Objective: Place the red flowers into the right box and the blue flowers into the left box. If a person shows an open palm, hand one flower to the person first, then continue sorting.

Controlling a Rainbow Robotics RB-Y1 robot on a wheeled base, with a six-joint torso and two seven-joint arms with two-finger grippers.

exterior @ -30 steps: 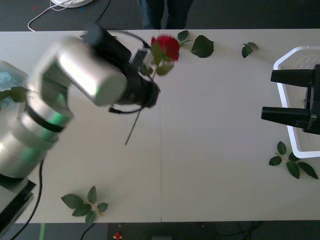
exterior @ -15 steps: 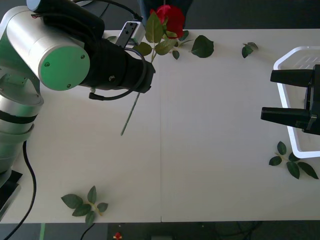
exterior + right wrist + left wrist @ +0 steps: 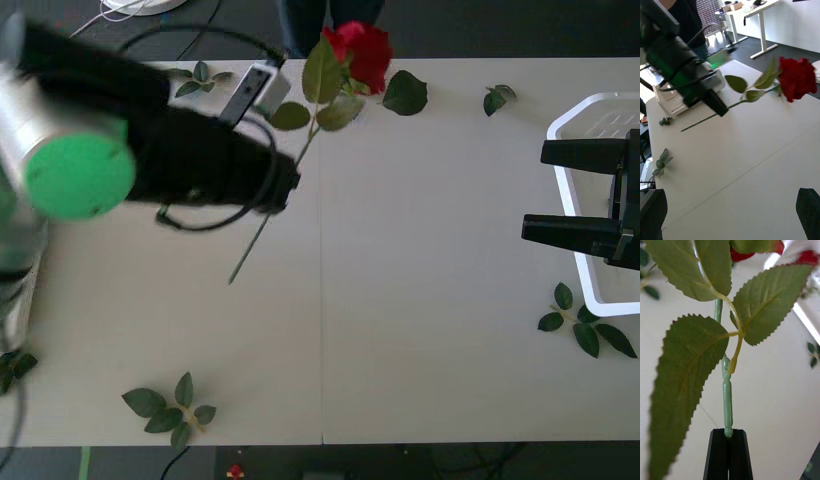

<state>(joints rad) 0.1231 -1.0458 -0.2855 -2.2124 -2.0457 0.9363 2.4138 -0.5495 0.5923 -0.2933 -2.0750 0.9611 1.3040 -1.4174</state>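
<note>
One of the red flowers, a rose with its bloom (image 3: 362, 50) over the table's far edge, hangs tilted above the table. My left gripper (image 3: 284, 188) is shut on its green stem (image 3: 727, 397), black fingers (image 3: 718, 457) pressed together below the leaves. From the right wrist view the bloom (image 3: 797, 78) points away from the left gripper (image 3: 720, 107), with the left box (image 3: 672, 103) behind that arm. My right gripper (image 3: 545, 190) stands open beside the right box (image 3: 590, 105). A person's dark trousers (image 3: 300, 25) stand beyond the table. The blue flowers and an open palm are out of view.
Loose leaf sprigs lie at the near left (image 3: 170, 408), the near right (image 3: 585, 325) and along the far edge (image 3: 405, 93). A cable (image 3: 100, 25) runs over the floor behind the table.
My left arm has swung and risen, bringing the rose's bloom out over the far edge, stem still in its fingers. The right arm has not moved.
</note>
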